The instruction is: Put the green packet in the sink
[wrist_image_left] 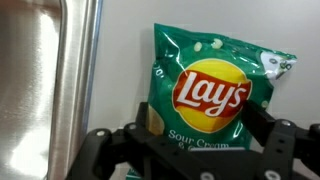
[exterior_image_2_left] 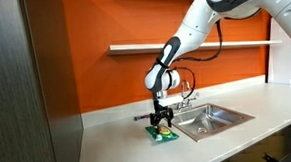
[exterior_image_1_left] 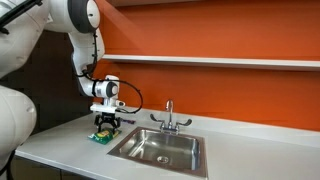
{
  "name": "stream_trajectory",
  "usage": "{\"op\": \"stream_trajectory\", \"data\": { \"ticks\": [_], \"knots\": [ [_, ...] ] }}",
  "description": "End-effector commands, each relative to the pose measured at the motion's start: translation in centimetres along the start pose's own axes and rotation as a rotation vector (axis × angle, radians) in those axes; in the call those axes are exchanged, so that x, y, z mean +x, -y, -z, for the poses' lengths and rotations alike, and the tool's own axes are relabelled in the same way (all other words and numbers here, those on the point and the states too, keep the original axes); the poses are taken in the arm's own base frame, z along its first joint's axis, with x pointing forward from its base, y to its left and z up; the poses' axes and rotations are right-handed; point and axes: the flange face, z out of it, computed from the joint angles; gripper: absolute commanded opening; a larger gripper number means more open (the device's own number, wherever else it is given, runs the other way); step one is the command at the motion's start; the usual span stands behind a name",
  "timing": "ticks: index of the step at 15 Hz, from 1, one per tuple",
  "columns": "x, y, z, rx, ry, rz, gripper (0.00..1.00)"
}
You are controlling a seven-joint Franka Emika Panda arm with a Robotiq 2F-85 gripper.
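The green packet, a Lay's chip bag [wrist_image_left: 212, 85], lies flat on the white counter, left of the sink in both exterior views. My gripper [wrist_image_left: 198, 125] is open, fingers spread on either side of the bag's lower part, just above or touching it. It also shows in both exterior views [exterior_image_1_left: 107, 125] [exterior_image_2_left: 163, 121], pointing straight down over the packet. The steel sink [exterior_image_1_left: 160, 148] [exterior_image_2_left: 214, 117] is beside the bag; its rim shows at the left of the wrist view [wrist_image_left: 45, 80].
A faucet [exterior_image_1_left: 169, 115] stands behind the sink against the orange wall. A white shelf [exterior_image_1_left: 220, 62] runs along the wall above. The counter edge [exterior_image_1_left: 60, 160] is well away from the bag. A dark cabinet panel [exterior_image_2_left: 26, 87] stands at the counter's end.
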Motion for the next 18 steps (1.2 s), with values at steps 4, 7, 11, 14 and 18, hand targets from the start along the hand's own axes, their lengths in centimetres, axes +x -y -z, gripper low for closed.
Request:
{"op": "stream_trajectory", "data": {
  "ticks": [4,7,11,14,18],
  "knots": [
    [0.7,-0.7,-0.2,-0.008,0.004,-0.033,0.62],
    [0.8,-1.1,0.0,-0.011,0.001,-0.04,0.4],
    [1.1,-1.4,0.7,-0.014,-0.011,-0.054,0.71],
    [1.1,-1.7,0.7,-0.015,-0.013,-0.055,0.39],
    [1.3,-1.7,1.3,-0.015,-0.023,-0.061,0.15]
  ]
}}
